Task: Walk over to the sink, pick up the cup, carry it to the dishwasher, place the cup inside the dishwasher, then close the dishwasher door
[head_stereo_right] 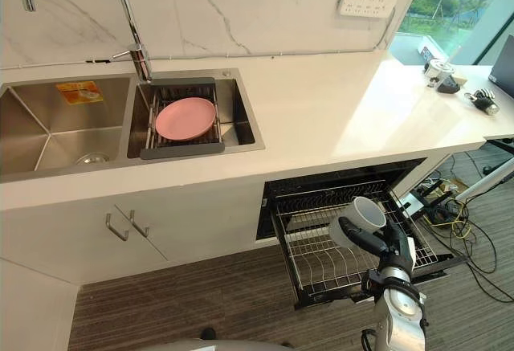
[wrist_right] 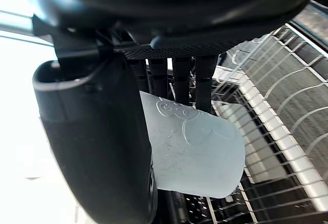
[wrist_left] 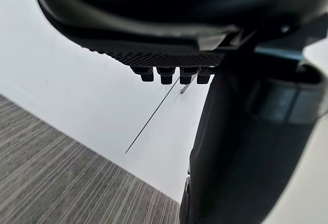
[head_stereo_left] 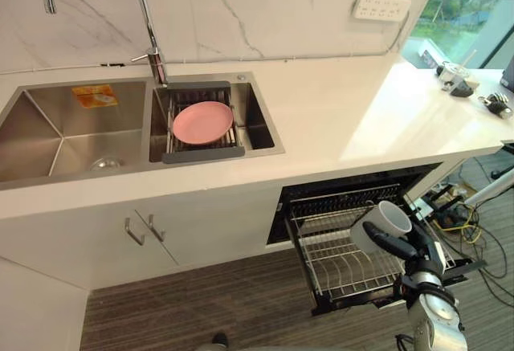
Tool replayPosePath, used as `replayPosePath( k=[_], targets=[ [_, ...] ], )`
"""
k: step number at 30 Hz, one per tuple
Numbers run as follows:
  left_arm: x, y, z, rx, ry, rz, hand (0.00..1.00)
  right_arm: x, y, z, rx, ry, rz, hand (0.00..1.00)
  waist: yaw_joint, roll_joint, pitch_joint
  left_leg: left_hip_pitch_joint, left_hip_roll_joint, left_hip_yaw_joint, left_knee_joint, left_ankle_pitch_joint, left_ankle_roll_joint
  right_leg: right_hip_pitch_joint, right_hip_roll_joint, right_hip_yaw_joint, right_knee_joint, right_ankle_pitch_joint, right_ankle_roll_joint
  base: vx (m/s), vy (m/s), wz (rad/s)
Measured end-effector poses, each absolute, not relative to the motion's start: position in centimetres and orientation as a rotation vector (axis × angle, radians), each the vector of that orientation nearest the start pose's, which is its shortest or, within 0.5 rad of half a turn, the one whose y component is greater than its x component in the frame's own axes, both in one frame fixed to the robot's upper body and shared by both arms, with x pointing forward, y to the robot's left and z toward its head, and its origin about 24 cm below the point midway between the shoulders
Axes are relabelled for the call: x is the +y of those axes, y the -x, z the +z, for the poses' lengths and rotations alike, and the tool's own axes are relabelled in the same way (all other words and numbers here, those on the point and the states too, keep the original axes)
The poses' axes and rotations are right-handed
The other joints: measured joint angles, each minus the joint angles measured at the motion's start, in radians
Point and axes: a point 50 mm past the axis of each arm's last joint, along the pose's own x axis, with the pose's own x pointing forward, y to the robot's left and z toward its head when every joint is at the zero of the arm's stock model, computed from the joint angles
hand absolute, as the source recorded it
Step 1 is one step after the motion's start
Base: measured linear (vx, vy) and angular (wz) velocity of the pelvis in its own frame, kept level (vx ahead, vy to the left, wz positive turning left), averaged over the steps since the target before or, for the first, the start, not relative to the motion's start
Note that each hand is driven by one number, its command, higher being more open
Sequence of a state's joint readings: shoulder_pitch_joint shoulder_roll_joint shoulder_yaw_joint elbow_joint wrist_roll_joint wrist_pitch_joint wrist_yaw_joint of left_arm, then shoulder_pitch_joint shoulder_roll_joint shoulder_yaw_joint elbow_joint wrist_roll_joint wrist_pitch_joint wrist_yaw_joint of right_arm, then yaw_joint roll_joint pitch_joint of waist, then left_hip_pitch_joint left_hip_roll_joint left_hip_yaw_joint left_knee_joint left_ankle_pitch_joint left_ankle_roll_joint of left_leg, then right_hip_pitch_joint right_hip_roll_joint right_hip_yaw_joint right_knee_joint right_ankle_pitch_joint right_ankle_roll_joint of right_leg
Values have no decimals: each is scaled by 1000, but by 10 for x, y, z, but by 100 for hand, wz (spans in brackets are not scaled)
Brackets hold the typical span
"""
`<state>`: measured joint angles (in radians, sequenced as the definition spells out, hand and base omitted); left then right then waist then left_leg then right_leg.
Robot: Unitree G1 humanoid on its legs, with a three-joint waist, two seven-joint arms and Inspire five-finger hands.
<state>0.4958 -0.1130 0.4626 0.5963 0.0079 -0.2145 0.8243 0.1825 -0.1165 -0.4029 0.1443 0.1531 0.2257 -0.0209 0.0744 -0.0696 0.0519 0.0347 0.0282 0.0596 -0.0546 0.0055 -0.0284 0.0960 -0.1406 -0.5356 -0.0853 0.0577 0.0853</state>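
Observation:
My right hand [head_stereo_left: 405,251] is shut on the white cup [head_stereo_left: 385,221], holding it tilted just above the pulled-out wire rack [head_stereo_left: 337,264] of the open dishwasher [head_stereo_right: 321,198] under the counter. In the right wrist view the fingers [wrist_right: 174,78] and thumb [wrist_right: 92,131] curl round the cup [wrist_right: 200,152], with the rack's wires below it. My left hand [wrist_left: 174,55] hangs idle with relaxed fingers in front of a white cabinet front [wrist_left: 77,111].
A double steel sink [head_stereo_left: 64,126] with a tall faucet [head_stereo_left: 148,22] is set in the white counter [head_stereo_left: 337,110]; a pink plate [head_stereo_left: 202,121] lies on a drainer in its right basin. Small items [head_stereo_left: 458,78] stand at the counter's far right. Cables [head_stereo_left: 462,218] lie on the floor beside the dishwasher.

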Motion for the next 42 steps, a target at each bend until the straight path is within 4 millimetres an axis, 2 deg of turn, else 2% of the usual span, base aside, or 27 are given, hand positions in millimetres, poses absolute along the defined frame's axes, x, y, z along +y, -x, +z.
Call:
replayPosePath(
  k=[4,9,15,24,25,31,42],
  targets=[
    [241,10,-126,985,-144,1269,100,-273,-174,-53,608,-46,-413,0,-4,3,6,13,-5,-8,-15,9,5,10,-4,-8,0,-2,4,13,10,4],
    [231,2,-140,1069,-61,1097,100,-274,-189,-60,700,32,-323,0,-4,5,27,23,-11,-25,-15,9,6,26,-9,-23,0,-5,9,21,17,10],
    [235,-1,-141,1066,-51,1059,100,-285,-201,-64,764,118,-294,0,22,14,43,17,-18,-51,-14,10,7,34,-13,-50,1,-10,16,17,9,13],
    [235,-1,-143,1086,-72,995,100,-292,-214,-72,845,125,-304,0,52,15,86,7,-38,-98,-13,16,13,45,-33,-98,15,-19,28,15,15,17],
    [235,-2,-143,1086,-76,986,100,-291,-218,-70,840,130,-297,100,53,15,90,5,-41,-101,-12,17,14,45,-36,-100,16,-19,28,4,19,7],
    [231,-11,-143,1068,-112,914,100,-288,-227,-67,818,125,-265,100,74,15,96,4,-52,-110,-12,20,18,45,-47,-109,29,-22,31,-6,18,6],
    [228,-15,-144,1058,-119,878,100,-287,-235,-62,794,129,-258,100,74,15,101,18,-51,-97,-21,25,24,46,-51,-96,34,-22,33,-6,0,-3]
  ],
)
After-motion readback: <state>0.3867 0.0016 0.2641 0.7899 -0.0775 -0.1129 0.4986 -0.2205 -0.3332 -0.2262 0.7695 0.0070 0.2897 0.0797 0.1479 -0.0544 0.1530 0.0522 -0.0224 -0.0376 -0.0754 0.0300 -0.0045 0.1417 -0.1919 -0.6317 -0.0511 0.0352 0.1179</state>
